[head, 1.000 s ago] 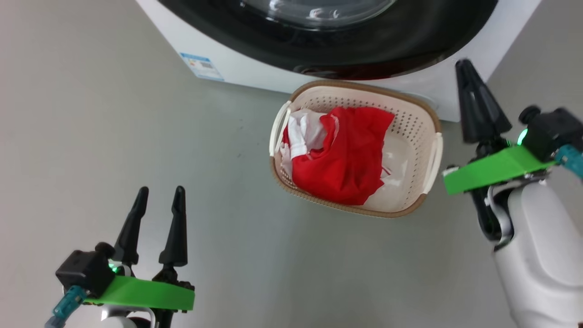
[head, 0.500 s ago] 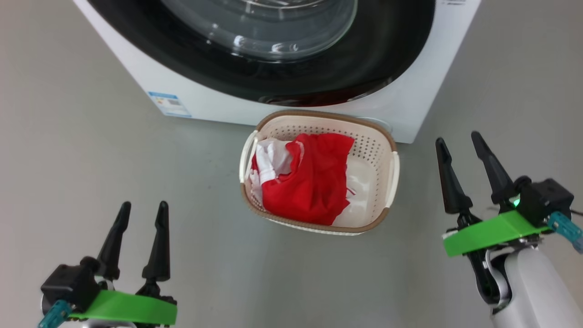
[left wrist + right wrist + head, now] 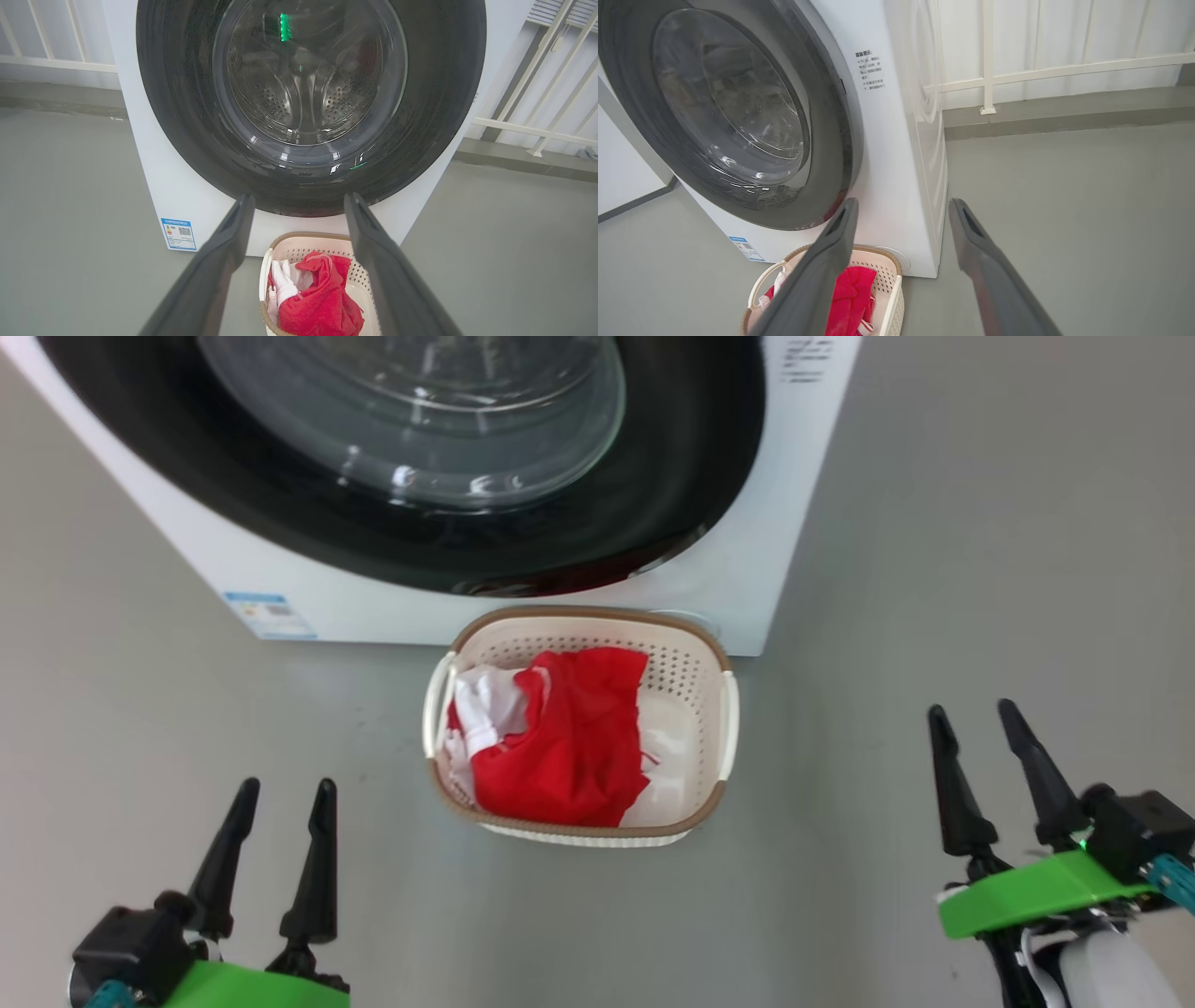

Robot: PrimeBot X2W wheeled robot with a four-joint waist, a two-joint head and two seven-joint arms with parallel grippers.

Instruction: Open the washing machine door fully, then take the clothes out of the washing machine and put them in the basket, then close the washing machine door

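The clothes, a red jersey over a white garment, lie heaped in the basket in the head view. The basket stands on the floor just before the washing machine, under the washing machine door. The left gripper and the right gripper hang low at either side, well apart from the basket, jaws spread and empty.

The left wrist view looks straight at the door. It seems to sit flush and shut, and the steel drum behind the glass looks bare.

The right wrist view shows the door from the side, its glossy rim lying against the white front.

The cloth looks soft, light and limp, so a bunched fold on top is the best place to pinch. The rim is likely stiff and slippery: press there, not on the glass.
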